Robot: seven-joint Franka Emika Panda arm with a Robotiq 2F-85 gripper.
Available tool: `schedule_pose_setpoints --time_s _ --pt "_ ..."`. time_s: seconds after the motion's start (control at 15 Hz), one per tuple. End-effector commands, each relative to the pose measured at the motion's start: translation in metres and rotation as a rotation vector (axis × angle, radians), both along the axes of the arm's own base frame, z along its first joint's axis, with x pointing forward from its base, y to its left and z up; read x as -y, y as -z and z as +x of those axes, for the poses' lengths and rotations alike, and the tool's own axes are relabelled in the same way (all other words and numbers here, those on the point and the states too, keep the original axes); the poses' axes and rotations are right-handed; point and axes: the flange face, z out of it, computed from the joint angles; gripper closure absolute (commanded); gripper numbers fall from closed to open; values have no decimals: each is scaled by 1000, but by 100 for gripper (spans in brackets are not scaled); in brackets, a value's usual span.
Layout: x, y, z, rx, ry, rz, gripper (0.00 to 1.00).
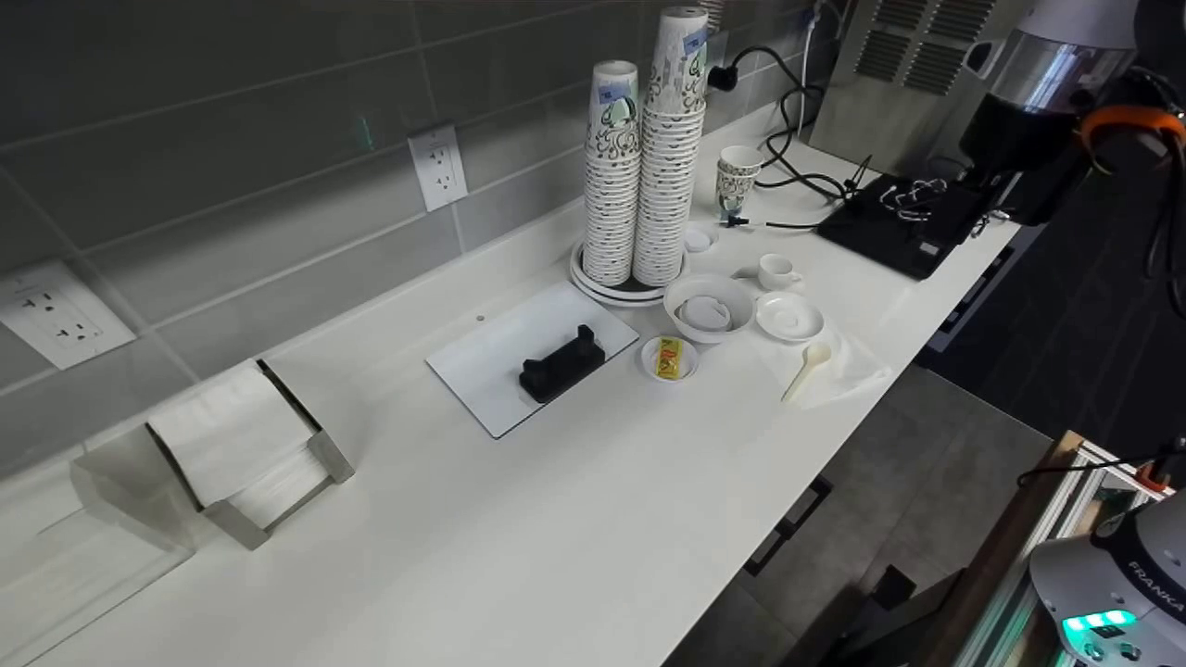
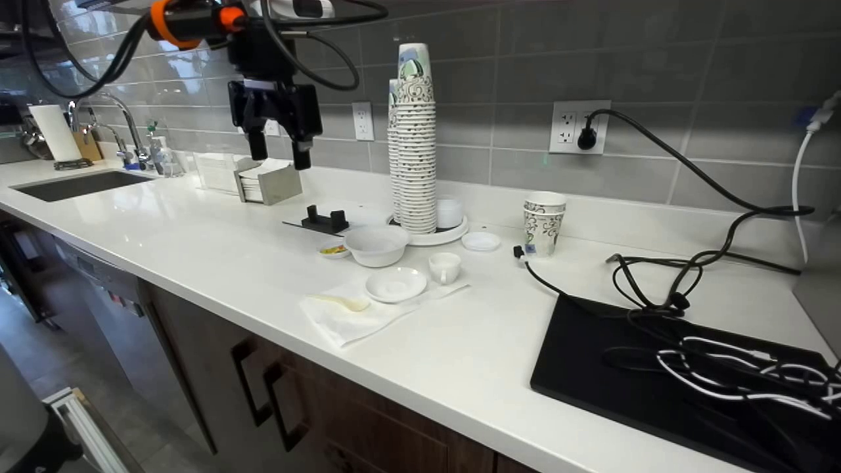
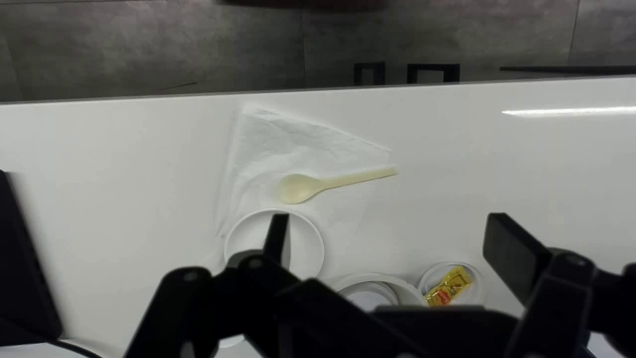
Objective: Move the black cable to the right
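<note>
Wrist view: pincer [image 3: 388, 229] spread apart, partly hiding the white saucer [image 3: 308, 243], black cable [image 3: 74, 346] cropped at the bottom

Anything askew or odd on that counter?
Yes, looks untidy: white cables lie tangled on the black slab, and a black cable trails off it, its connector unplugged on the counter beside the short cup stack. No spill visible.

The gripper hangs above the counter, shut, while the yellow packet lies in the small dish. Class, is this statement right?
Not quite. The gripper is open, not shut: the wrist view shows its fingers set wide apart. The rest holds: the gripper hangs above the counter, and the yellow packet lies in the small dish.
</note>
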Motion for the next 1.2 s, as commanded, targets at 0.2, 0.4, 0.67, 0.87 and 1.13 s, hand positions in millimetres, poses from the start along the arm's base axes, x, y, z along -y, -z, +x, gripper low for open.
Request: schedule_pose_setpoints --time_s 0.2,0.4,0.67,0.87,1.13 --pt "0 -1 0 -1 0 0 0" --pt "0 -1 0 -1 0 0 0" --pt "7 -1 7 27 23 -14 0" --pt "34 -7 39 117 -34 -52 0" --pt "80 5 84 141 -188 -111 0"
